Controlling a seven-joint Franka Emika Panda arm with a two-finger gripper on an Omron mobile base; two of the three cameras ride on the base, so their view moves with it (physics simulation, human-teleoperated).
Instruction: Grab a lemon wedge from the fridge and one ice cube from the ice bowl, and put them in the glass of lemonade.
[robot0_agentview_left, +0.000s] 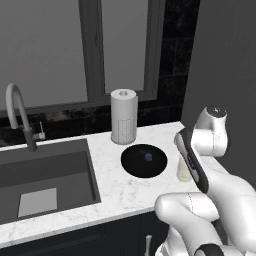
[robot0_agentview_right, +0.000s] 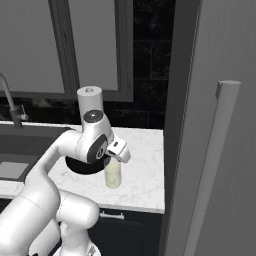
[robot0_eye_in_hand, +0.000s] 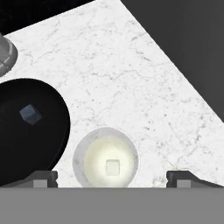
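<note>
- Sitting left on the counter (robot0_eye_in_hand: 131, 65): black bowl (robot0_eye_in_hand: 26, 144), one ice cube (robot0_eye_in_hand: 30, 114) in it.
- Just right of it stood the glass (robot0_eye_in_hand: 105, 159), a pale cube (robot0_eye_in_hand: 112, 167) floating in the lemonade.
- Gripper (robot0_eye_in_hand: 112, 179) hovered above the glass, jaws spread wide, released, holding nothing.
- Fridge (robot0_agentview_right: 220, 150) at far right, closed.

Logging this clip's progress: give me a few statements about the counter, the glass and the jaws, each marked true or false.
1. A small pale cube sits in the glass of lemonade. True.
2. The black ice bowl holds nothing. False: one ice cube lies in it.
3. The gripper has its jaws shut on a cube. False: they stand wide open above the glass, holding nothing.
4. The paper towel roll stands upright behind the bowl. True.
5. The glass stands in the sink. False: it stands on the counter, beside the bowl.
</note>
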